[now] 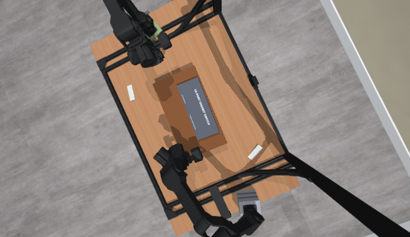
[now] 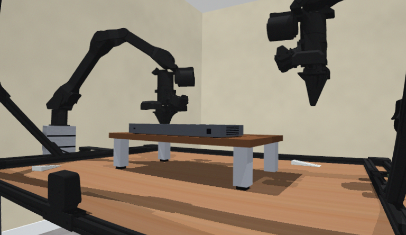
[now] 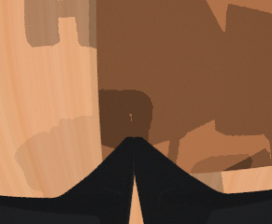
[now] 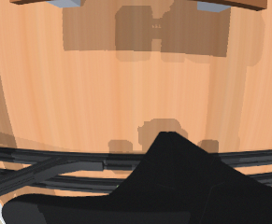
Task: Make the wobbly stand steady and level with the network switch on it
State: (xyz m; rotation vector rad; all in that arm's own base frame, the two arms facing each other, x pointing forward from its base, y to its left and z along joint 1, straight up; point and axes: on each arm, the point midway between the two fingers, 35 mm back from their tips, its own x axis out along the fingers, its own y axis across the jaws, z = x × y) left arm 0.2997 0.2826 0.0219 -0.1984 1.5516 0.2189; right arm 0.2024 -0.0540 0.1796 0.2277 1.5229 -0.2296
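Straight down, left gripper low over the stand
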